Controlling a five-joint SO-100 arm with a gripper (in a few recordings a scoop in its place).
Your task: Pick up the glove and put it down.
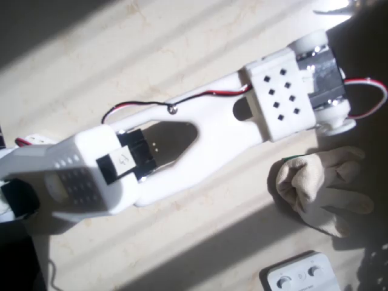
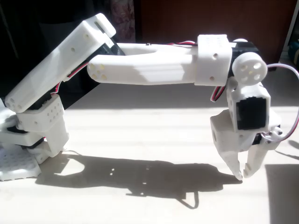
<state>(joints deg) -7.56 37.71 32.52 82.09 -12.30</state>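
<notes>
From where I sit, the pincer [image 2: 243, 176] hangs at the end of the white arm [image 2: 154, 70], tips pointing down and very near the table [image 2: 140, 135] in the fixed view, though I cannot tell whether they touch it. Its two fingers meet almost at their tips with only a sliver of light between them, and nothing is held there, so I read it as closed and empty. The overhead view gives me the wrist block [image 1: 280, 94] and the motor behind it, but the fingertips themselves are lost beneath that bulk, so I cannot place them exactly. The glove [image 1: 318, 185] lies flat on the table just beside the wrist, toward the lower edge of the overhead picture, its green-edged cuff turned toward the arm's base and its stubby fingers pointing away into the shade. Farther off in the same direction, well beyond the glove, sits a white box with knobs [image 1: 301, 276]. My judgement is that the pick-up has not begun: the glove is untouched and the pincer is off to one side of it. The next move calls for spreading the fingers, swinging the wrist over the glove's bunched palm, then coming down and pinching a fold of cloth.
</notes>
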